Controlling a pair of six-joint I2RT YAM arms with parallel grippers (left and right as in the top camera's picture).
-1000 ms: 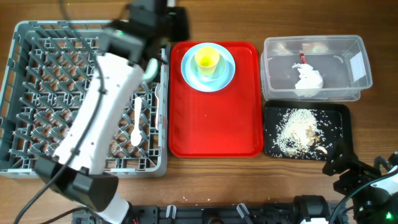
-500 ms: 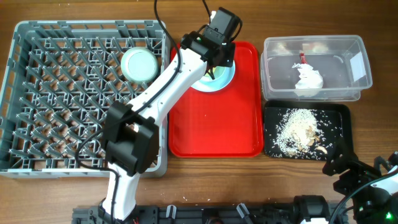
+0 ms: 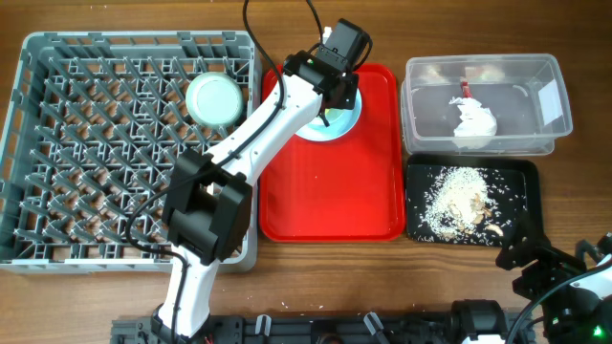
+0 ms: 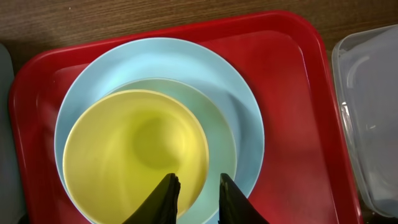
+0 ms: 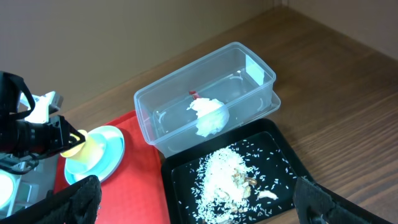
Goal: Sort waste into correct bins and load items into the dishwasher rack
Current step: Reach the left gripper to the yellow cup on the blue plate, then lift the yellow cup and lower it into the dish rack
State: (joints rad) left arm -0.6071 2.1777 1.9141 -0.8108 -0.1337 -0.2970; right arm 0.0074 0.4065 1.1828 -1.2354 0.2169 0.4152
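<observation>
My left gripper (image 4: 198, 196) is open over the small yellow cup (image 4: 126, 149), one finger inside its right rim and one outside. The cup stands on the round light-blue plate (image 4: 247, 118). In the overhead view the left gripper (image 3: 331, 99) hides the cup; part of the plate (image 3: 346, 118) shows. The mint-green bowl (image 3: 212, 100) sits in the grey dishwasher rack (image 3: 134, 40). The white napkin (image 3: 474, 121) and red wrapper (image 3: 466, 91) lie in the clear tub (image 3: 550, 124). Rice scraps (image 3: 457, 198) lie in the black tray (image 3: 521, 177). My right gripper (image 5: 199, 205) is wide open and empty. The fork and spoon are hidden.
The plate rests on a large red serving tray (image 3: 330, 191) between the rack and the bins. My left arm stretches across the rack's right side. My right gripper (image 3: 553, 273) sits at the table's front right corner, just below the black tray.
My left arm has swung from over the rack to the plate on the red tray. The bowl now shows in the rack. The right arm has not moved.
</observation>
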